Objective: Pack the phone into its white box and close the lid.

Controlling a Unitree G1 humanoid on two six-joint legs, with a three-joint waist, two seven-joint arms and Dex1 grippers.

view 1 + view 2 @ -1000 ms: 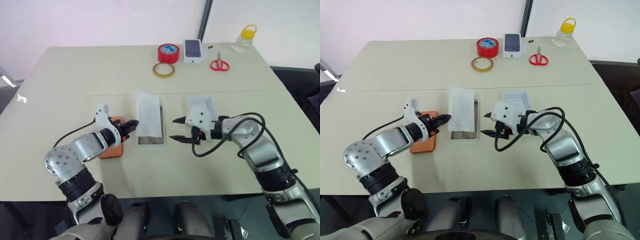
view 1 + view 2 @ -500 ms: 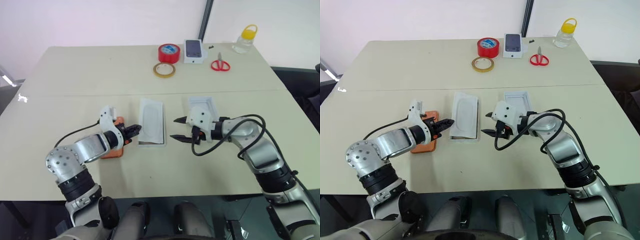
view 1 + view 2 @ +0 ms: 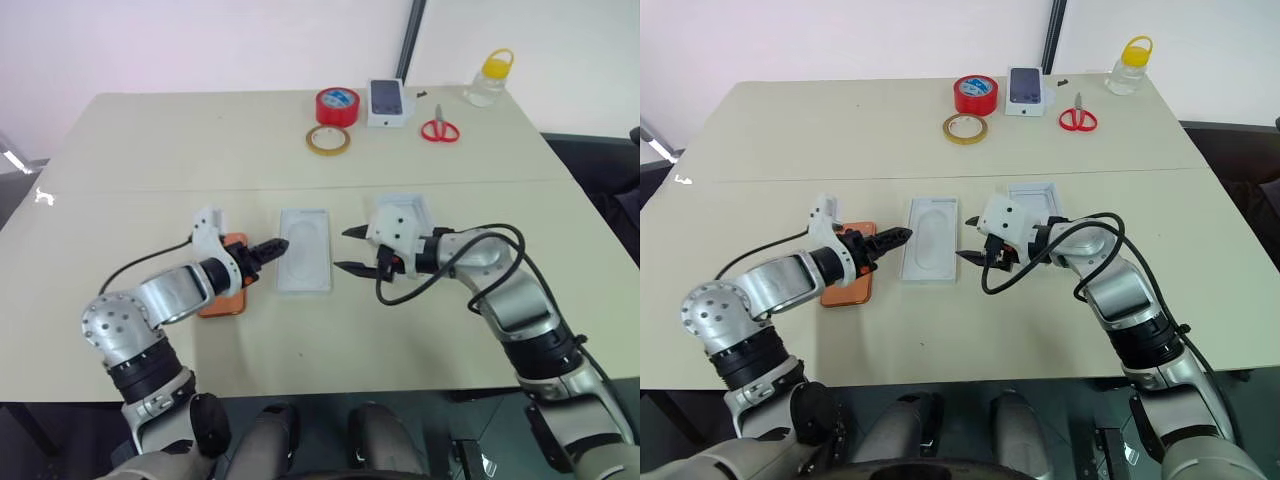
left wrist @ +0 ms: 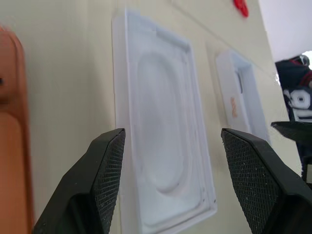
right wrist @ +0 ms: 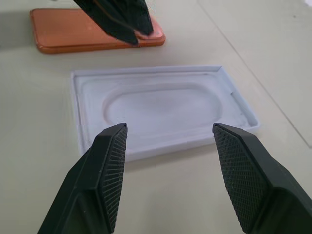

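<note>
Jaws on both grippers stand open and hold nothing: the left gripper (image 3: pixel 272 247) and the right gripper (image 3: pixel 343 250) flank one white box (image 3: pixel 303 249), which lies flat on the counter (image 3: pixel 150 150) with its oval-hollowed insert seated in it. Its long axis runs from near to far. One phone (image 3: pixel 225 290), orange, lies flat just left of the box, beneath the left arm, long axis likewise near to far. One lid (image 3: pixel 408 212) rests open-side up behind the right gripper. Farther off sit two tape rolls, red (image 3: pixel 337 105) and yellowish (image 3: pixel 328 140), one small phone box (image 3: pixel 386 101), one pair of red scissors (image 3: pixel 438 127) and one yellow-capped jar (image 3: pixel 489 78). A pale wall rises beyond the beige counter.
</note>
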